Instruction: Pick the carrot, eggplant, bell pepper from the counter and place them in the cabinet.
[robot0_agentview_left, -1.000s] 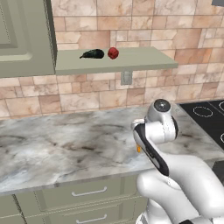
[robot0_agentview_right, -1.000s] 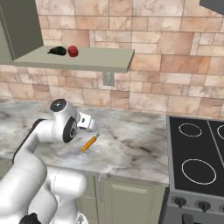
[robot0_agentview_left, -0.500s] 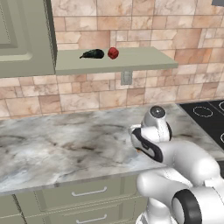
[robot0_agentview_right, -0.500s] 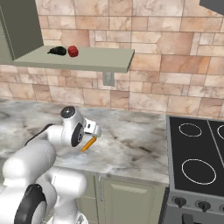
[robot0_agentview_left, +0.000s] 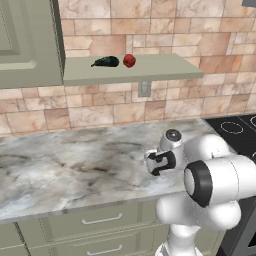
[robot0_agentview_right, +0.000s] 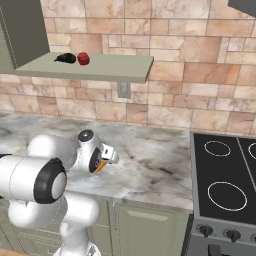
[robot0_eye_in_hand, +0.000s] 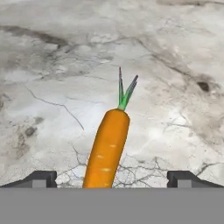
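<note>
From the left base view, the eggplant (robot0_agentview_left: 106, 61) and the bell pepper (robot0_agentview_left: 129, 60) already lie side by side on the cabinet (robot0_agentview_left: 150, 70) shelf board, near its left end by the panelled door, so two of the three placements look done. The arm is bent low over the marbled table (robot0_agentview_left: 75, 165), its hand close to the front edge and toward the right end near the stove (robot0_agentview_left: 237, 132); the carrot is hidden behind the arm here.

From the right base view, the same two vegetables rest on the shelf, the eggplant (robot0_agentview_right: 66, 58) just left of the bell pepper (robot0_agentview_right: 83, 59). Below, a sliver of the carrot (robot0_agentview_right: 101, 166) shows orange just beside the hand, lying on the table (robot0_agentview_right: 150, 160) not far from its front edge.

In the hand view, the carrot (robot0_eye_in_hand: 107, 147) lies flat on the table (robot0_eye_in_hand: 52, 78), green stem tip pointing away from the camera. The jaws (robot0_eye_in_hand: 112, 177) are spread wide, one dark fingertip (robot0_eye_in_hand: 40, 178) on each side of the carrot's thick end and neither touching it.

As I judge it, what remains is to close on the carrot, lift it and set it on the shelf with the others.
</note>
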